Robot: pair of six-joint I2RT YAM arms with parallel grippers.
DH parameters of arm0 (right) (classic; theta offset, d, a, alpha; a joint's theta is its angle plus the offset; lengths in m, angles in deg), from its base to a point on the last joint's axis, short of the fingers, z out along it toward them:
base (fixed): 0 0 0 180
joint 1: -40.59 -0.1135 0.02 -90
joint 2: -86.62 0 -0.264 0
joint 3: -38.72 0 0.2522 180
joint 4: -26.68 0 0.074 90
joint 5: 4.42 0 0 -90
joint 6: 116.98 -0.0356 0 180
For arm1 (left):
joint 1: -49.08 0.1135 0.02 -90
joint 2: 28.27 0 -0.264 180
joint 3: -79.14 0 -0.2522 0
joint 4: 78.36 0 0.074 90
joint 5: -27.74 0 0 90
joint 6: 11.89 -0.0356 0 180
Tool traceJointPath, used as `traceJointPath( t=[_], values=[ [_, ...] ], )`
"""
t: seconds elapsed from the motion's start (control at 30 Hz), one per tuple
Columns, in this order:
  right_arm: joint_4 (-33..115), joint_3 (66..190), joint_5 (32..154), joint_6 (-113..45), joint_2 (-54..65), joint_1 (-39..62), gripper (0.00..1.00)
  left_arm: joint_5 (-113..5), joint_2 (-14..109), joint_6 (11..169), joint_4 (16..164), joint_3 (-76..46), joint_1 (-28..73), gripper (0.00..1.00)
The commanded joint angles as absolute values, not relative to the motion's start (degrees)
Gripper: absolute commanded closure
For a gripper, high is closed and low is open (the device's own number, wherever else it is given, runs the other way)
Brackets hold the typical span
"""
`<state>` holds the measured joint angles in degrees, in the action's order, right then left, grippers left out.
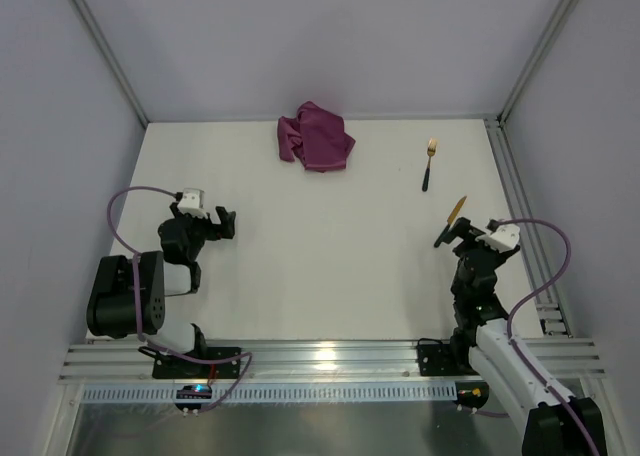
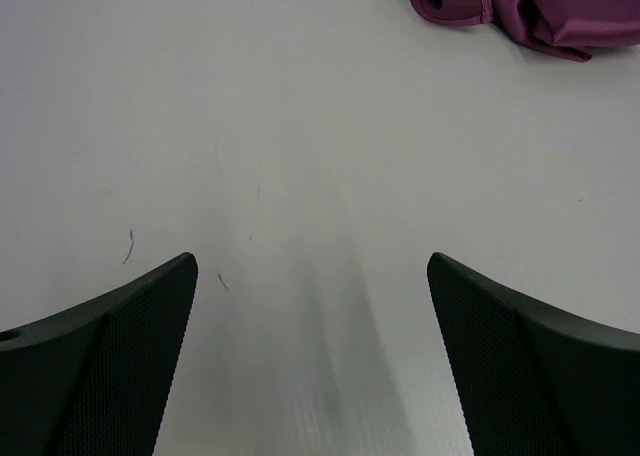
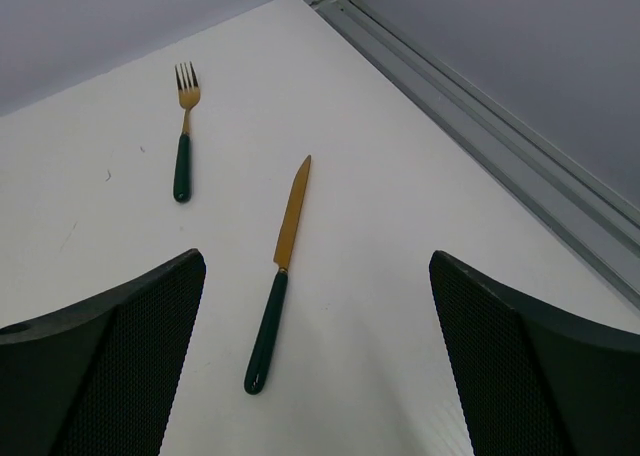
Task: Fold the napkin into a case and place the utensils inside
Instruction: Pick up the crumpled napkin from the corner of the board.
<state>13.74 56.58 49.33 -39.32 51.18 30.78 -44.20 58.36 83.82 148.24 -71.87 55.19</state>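
At the worktop's (image 1: 330, 266) far edge the napkin (image 1: 316, 139) lies crumpled (fork (image 1: 430, 162) and knife (image 1: 457, 209) well right). Empty, the left gripper (image 2: 312, 276) and right gripper (image 3: 318, 276) spread fingers (image 2: 110, 366) wide. Pinching bunched layers could tangle the fold.

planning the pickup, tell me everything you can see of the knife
The knife is slim, with a flat pointed gold blade that looks like metal and a glossy dark green rounded handle. It lies flat on the white table, handle toward the right wrist camera, blade pointing away. It sits on the table's right side, nearer the arms than the fork and apart from it. Only the table touches it; nothing grips it.
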Motion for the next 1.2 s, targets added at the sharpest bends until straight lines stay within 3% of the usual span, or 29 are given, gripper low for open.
traceJointPath(
  t=[0.0, 0.13, 0.27, 0.37, 0.43, 0.53, 0.67, 0.7, 0.73, 0.77, 0.83, 1.03, 1.17],
  values=[
    [11.5, 59.2, 50.4, -39.3, 52.5, 30.3, 0.03, -44.8, 58.0, 83.6, 150.3, -70.8, 55.3, 0.01],
    [18.1, 66.5, 55.4, -40.4, 49.8, 30.3, 0.04, -44.8, 58.0, 83.6, 150.2, -70.8, 55.2, 0.01],
    [27.7, 78.2, 61.9, -43.2, 42.0, 30.0, 0.11, -43.8, 57.9, 83.6, 150.2, -70.9, 55.2, 0.01],
    [36.3, 89.0, 66.1, -46.6, 33.4, 28.9, 0.15, -43.5, 55.3, 82.4, 145.6, -70.5, 55.4, 0.01],
    [40.0, 96.2, 72.0, -49.4, 26.3, 28.1, 0.17, -43.2, 56.3, 83.8, 153.0, -72.3, 55.8, 0.01],
    [44.5, 104.8, 79.8, -51.9, 15.5, 26.4, 0.2, -42.7, 55.8, 84.2, 152.6, -72.8, 56.5, 0.01],
    [49.0, 116.2, 84.7, -57.5, 1.5, 23.8, 0.21, -42.6, 55.6, 85.4, 156.6, -74.4, 57.4, 0.01],
    [50.2, 120.4, 85.0, -58.8, -1.1, 23.5, 0.21, -38.1, 54.5, 87.1, 158.6, -74.9, 57.8, 0.01],
    [50.3, 122.2, 87.1, -60.3, -5.9, 23.2, 0.21, -38.0, 51.2, 88.4, 154.5, -73.6, 61.8, 0.01],
    [50.5, 123.7, 88.5, -61.9, -8.2, 22.8, 0.22, -38.3, 44.2, 89.0, 140.7, -71.7, 62.3, 0.01],
    [49.8, 128.5, 89.4, -65.4, -14.8, 22.5, 0.22, -36.3, 41.8, 85.2, 129.4, -64.3, 62.1, 0.01],
    [50.2, 143.6, 92.6, -72.4, -30.8, 21.3, 0.23, -34.5, 44.2, 79.2, 106.9, -51.5, 61.9, 0.03],
    [53.2, 154.7, 91.6, -74.0, -39.9, 21.2, 0.24, -35.4, 46.2, 75.3, 91.9, -43.5, 61.7, 0.14]
  ],
)
